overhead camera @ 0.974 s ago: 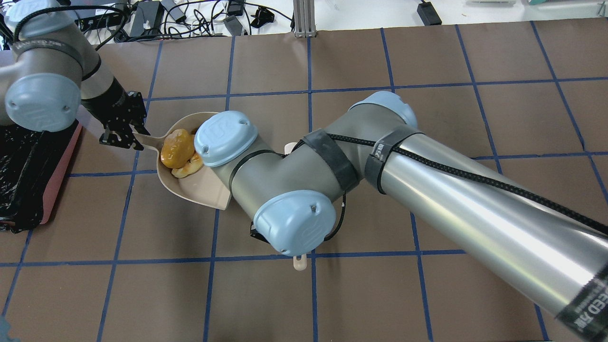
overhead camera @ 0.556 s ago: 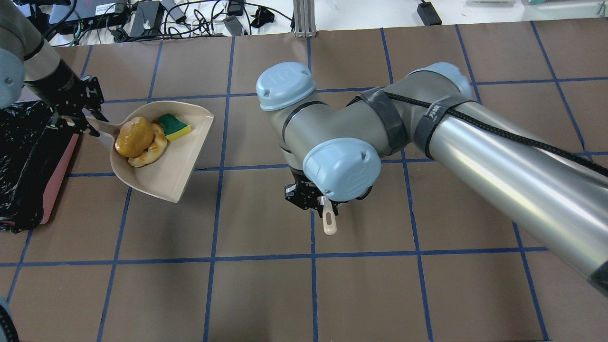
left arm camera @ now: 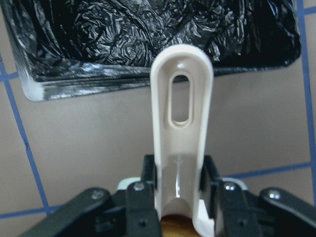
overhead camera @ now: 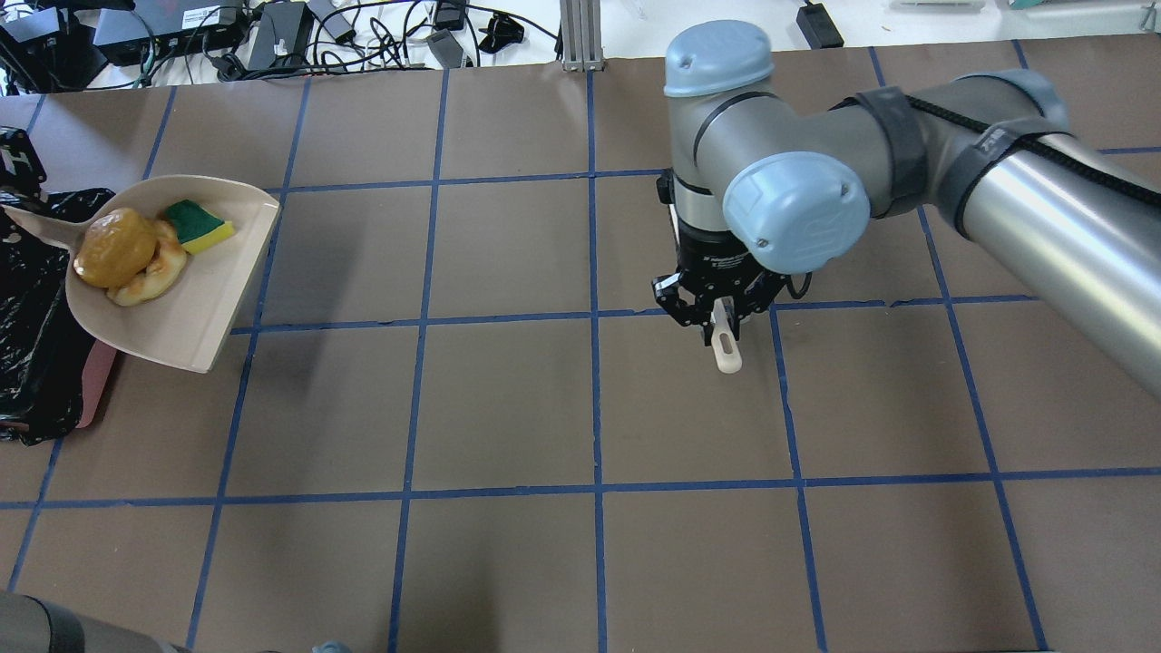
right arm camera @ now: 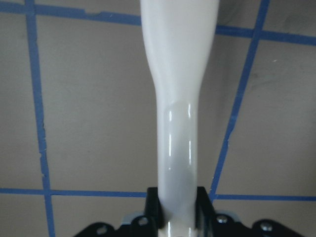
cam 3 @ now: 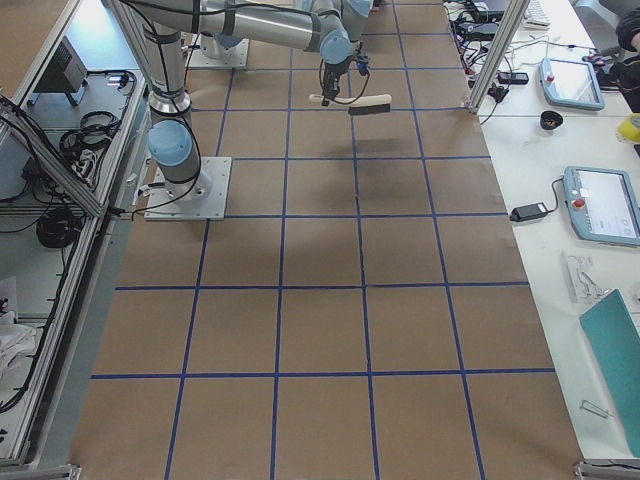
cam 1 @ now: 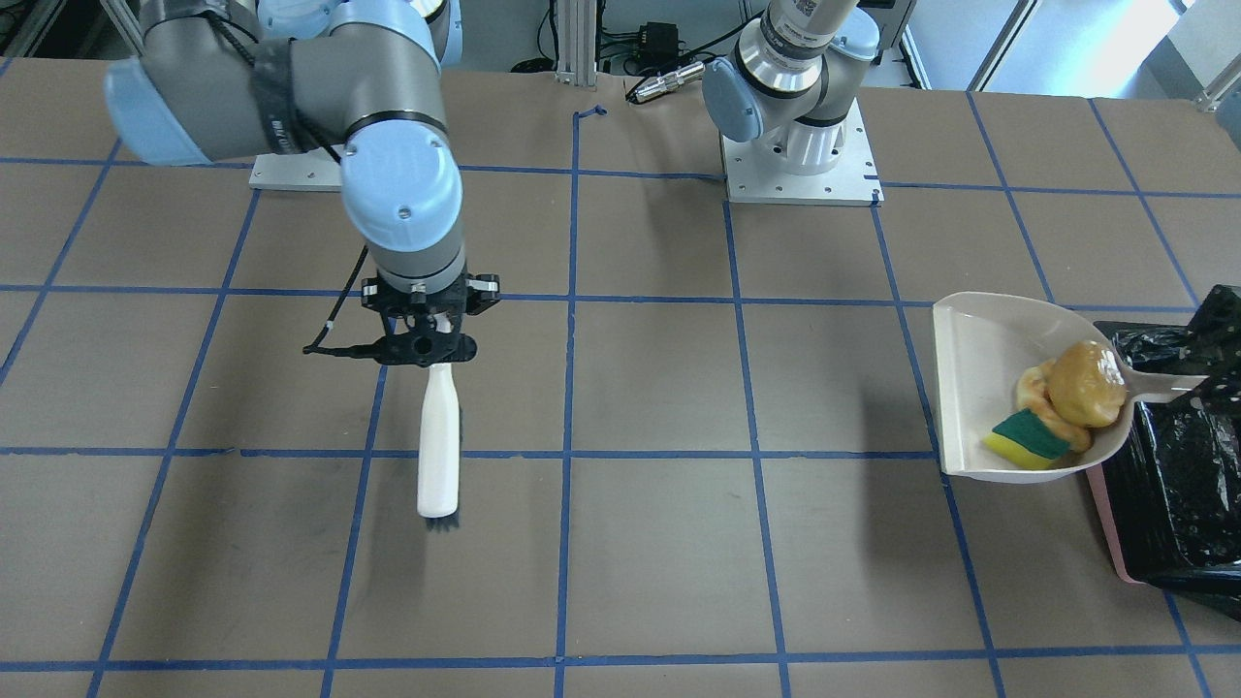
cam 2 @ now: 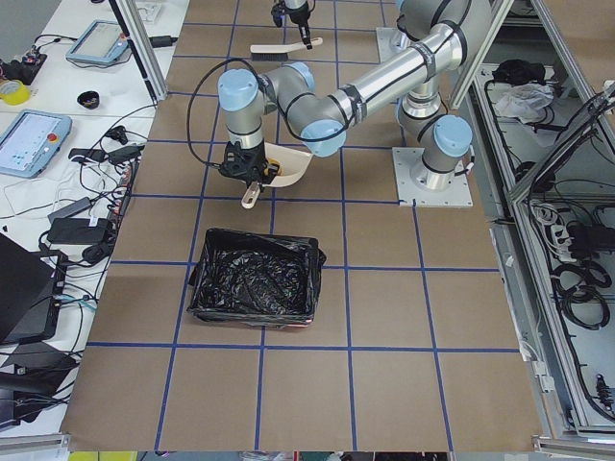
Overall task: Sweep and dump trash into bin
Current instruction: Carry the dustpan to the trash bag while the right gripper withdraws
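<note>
The beige dustpan point(overhead camera: 181, 308) holds all three pieces of trash: the golden-brown roll point(overhead camera: 113, 247), the tan croissant piece point(overhead camera: 150, 275) and the green-and-yellow sponge point(overhead camera: 201, 225). My left gripper point(left arm camera: 180, 173) is shut on the dustpan's handle point(left arm camera: 181, 98). It holds the pan above the table at the edge of the bin point(overhead camera: 36, 317), a pinkish container lined with a black bag. The handle reaches over the bag point(left arm camera: 148, 39). My right gripper point(overhead camera: 717, 313) is shut on the white brush point(cam 1: 438, 436) and holds it over the table's middle right, bristles pointing away from the robot.
Cables and power bricks point(overhead camera: 272, 27) lie beyond the table's far edge, beside an aluminium post point(overhead camera: 580, 36). The left arm's base plate point(cam 1: 800, 165) is bolted to the brown table, which carries a grid of blue tape point(overhead camera: 594, 317).
My left gripper has carried the loaded dustpan left to the bin's edge. My right arm has swung right and away from the pan with the brush.
</note>
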Motion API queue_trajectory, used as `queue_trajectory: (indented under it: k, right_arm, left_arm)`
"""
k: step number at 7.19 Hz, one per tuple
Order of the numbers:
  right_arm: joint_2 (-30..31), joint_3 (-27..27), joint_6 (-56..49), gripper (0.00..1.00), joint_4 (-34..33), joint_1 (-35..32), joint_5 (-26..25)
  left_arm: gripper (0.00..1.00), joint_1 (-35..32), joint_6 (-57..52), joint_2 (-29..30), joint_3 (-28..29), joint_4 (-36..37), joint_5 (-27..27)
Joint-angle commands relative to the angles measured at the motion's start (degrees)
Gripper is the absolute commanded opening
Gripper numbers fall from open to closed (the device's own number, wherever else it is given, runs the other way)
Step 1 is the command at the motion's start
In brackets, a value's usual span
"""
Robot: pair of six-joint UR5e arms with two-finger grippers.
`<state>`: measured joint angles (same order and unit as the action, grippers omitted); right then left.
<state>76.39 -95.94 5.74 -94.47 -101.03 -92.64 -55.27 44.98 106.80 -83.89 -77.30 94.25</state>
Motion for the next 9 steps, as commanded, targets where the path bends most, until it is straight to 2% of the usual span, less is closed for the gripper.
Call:
queue_trajectory:
  k: [1, 2, 4, 5, 6, 7, 8, 9]
  right_arm:
    - [0.0, 0.9, -6.0, 0.0, -3.3, 6.3, -0.6]
    - [0.1, 0.8, -11.7, 0.0, -3.6, 9.2, -1.1]
    - [0.2, 0.3, -17.1, 0.0, -3.4, 18.7, -4.9]
    - [-0.1, 0.1, -21.1, 0.0, -3.5, 22.6, -4.8]
    - [-0.4, -0.1, -20.9, 0.0, -3.2, 23.8, -5.1]
    - [-0.5, -1.7, -21.1, 0.0, -4.1, 24.0, -9.3]
    - [-2.4, -1.3, -20.7, 0.0, -7.8, 24.4, -11.7]
    - [-5.3, -0.7, -20.4, 0.01, -9.5, 24.9, -11.5]
  left_arm:
    - [0.0, 6.0, 1.1, 2.5, 4.8, -0.2, 1.5]
    - [0.0, 7.9, 1.5, 4.3, 8.7, -2.5, 1.3]
    - [0.0, 8.7, 1.7, 9.9, 20.5, -11.2, 1.4]
    - [0.0, 10.1, 1.3, 12.4, 23.7, -11.6, 1.4]
    - [0.0, 11.7, -0.4, 14.4, 25.3, -11.6, 1.5]
    - [0.0, 13.3, -2.8, 16.2, 28.0, -11.6, 1.9]
    - [0.0, 14.6, -4.2, 18.6, 31.3, -11.6, 3.4]
    - [0.0, 15.8, -6.9, 21.2, 34.6, -11.4, 3.9]
